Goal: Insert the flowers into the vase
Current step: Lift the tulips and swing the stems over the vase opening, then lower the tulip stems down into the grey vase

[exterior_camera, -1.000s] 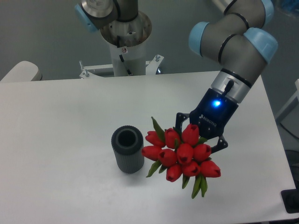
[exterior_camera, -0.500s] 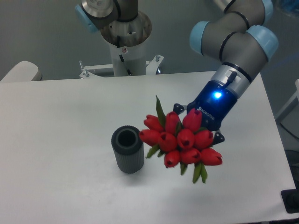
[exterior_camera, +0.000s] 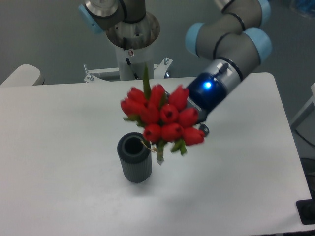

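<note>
The flowers [exterior_camera: 162, 117], a tight bunch of red tulips with green leaves, hang in the air above the white table [exterior_camera: 64, 128]. My gripper [exterior_camera: 196, 118] is shut on them from the right, and the blooms hide most of its fingers. The bunch is tilted, with the blooms facing the camera. The short stem end [exterior_camera: 160, 153] points down just to the right of the vase's mouth. The vase [exterior_camera: 134, 158], a dark grey ribbed cylinder, stands upright on the table below and left of the bunch, with its round opening empty.
The arm's white base column [exterior_camera: 132, 49] stands at the table's back edge. A pale rounded object [exterior_camera: 19, 76] sits off the table's back left corner. A black item [exterior_camera: 307, 212] lies beyond the front right corner.
The gripper has carried the flowers up and to the left, from front right of the vase to above and just right of its mouth. The vase has not moved.
</note>
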Available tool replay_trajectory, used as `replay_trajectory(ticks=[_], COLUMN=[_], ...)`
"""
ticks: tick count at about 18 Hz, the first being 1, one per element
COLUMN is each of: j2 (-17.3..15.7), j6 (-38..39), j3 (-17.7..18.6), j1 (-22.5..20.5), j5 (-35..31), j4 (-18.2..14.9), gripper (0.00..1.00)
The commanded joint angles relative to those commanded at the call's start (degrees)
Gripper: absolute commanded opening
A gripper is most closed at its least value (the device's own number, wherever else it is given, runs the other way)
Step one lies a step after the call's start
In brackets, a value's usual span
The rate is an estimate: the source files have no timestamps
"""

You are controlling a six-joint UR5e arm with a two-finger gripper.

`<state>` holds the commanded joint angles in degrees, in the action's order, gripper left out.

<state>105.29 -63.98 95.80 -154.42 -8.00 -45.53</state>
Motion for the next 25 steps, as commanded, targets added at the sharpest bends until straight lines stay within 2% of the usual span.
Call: replay_trajectory(ticks=[12, 19, 25], j2=[-5.97, -6.68, -6.95], j6=[-3.51, -6.58, -7.29], j3=[7.73, 11.77, 13.54], j1=[0.88, 0.88, 1.23], j5=[-0.09, -0.18, -0.18], j4=[0.35, 0.44, 0.44], gripper=[0.21, 0.21, 0.21])
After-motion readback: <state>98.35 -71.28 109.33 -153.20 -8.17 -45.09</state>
